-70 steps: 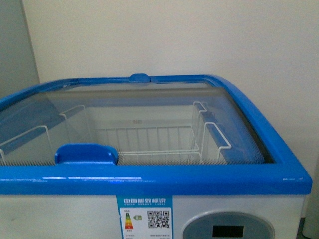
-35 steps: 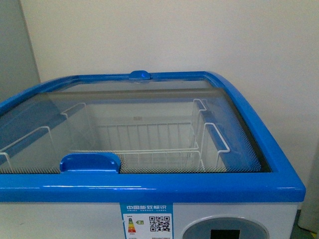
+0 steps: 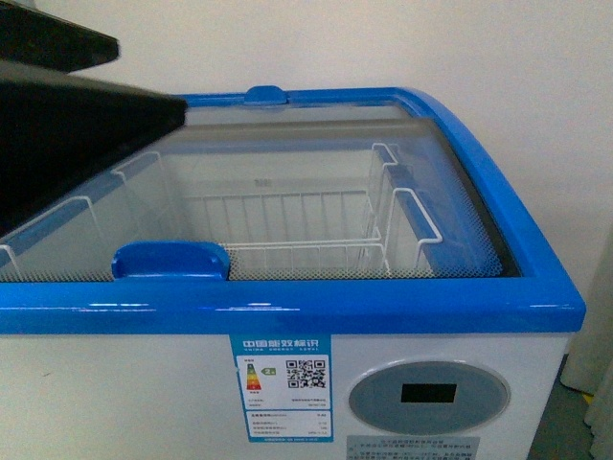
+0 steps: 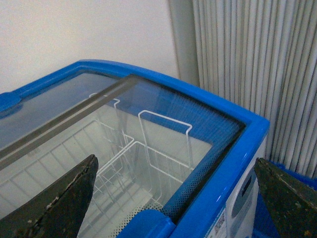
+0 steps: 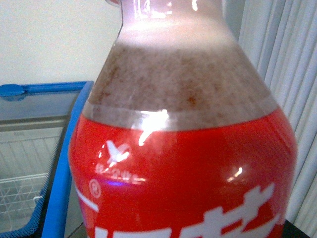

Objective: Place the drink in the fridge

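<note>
The fridge (image 3: 287,311) is a white chest cooler with a blue rim, shut curved glass lids with a blue handle (image 3: 170,259), white wire baskets (image 3: 287,230) inside and an oval grey display (image 3: 428,395). My left arm (image 3: 67,125) reaches over its left part, dark in the front view. My left gripper (image 4: 175,163) is open and empty above the fridge's front corner (image 4: 233,158); its dark fingers (image 4: 64,203) stand wide apart. The drink (image 5: 183,163), amber liquid with a red label, fills the right wrist view; my right gripper is shut on it, its fingers hidden. The cap is out of view.
A grey pleated curtain (image 4: 247,59) hangs to the fridge's right and shows behind the bottle (image 5: 292,74). A white wall (image 3: 383,43) stands behind the fridge. An energy sticker (image 3: 283,383) is on its front. Something blue (image 4: 297,171) sits low beside the fridge.
The front view has shifted, so the fridge sits higher in frame and more of its white front and display shows. My left arm has come into the upper left.
</note>
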`<action>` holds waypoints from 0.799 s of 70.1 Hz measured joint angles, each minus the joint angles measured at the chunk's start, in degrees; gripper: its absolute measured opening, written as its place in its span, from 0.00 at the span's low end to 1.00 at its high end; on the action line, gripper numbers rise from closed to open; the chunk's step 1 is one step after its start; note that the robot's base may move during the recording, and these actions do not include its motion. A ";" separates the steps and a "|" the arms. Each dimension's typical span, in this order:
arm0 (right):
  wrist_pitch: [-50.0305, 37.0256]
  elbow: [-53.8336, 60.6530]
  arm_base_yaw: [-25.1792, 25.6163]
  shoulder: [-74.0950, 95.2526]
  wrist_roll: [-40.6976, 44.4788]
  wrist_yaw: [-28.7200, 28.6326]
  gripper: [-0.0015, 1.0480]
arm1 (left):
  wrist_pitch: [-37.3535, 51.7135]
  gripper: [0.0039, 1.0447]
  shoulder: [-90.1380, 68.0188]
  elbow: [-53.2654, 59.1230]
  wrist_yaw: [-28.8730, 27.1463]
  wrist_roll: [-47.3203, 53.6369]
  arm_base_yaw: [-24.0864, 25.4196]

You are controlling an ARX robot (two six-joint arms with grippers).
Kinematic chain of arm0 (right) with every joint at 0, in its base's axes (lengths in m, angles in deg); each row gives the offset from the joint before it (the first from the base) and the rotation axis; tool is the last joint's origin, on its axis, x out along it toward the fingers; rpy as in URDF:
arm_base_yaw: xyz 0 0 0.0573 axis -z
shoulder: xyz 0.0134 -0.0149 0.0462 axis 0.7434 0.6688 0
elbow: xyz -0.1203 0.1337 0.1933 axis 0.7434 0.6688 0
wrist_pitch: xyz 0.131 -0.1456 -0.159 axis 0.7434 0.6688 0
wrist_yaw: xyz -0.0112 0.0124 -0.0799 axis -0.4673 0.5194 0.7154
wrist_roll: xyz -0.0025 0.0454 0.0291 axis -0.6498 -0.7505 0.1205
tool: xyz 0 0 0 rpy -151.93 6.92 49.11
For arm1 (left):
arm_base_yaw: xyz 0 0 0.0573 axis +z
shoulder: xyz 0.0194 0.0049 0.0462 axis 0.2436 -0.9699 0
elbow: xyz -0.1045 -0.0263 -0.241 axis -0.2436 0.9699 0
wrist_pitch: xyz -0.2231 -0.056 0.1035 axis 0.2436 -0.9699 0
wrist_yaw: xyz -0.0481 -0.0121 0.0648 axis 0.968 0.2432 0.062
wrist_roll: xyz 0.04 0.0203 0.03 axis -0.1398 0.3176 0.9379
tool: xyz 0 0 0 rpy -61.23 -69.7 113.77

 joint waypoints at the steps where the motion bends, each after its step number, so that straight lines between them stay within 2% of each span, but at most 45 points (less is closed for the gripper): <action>1: 0.00 0.00 0.00 0.00 0.00 0.00 0.36 | -1.20 0.92 -0.96 -0.81 -0.02 2.27 -0.44; 10: 0.00 0.00 0.00 0.00 0.00 0.00 0.36 | -12.68 0.92 -6.78 -5.64 -0.68 19.69 -2.45; 19: -0.02 0.00 0.00 0.00 0.00 0.00 0.36 | -20.74 0.92 -10.97 -9.07 -1.66 31.74 -3.48; 32: 0.00 0.00 0.00 0.00 0.00 0.00 0.36 | -27.89 0.92 -14.38 -12.48 -3.41 39.98 -3.72; 56: 0.00 0.00 0.00 0.00 0.00 0.00 0.36 | -30.14 0.92 -21.16 -19.78 -6.34 46.84 0.52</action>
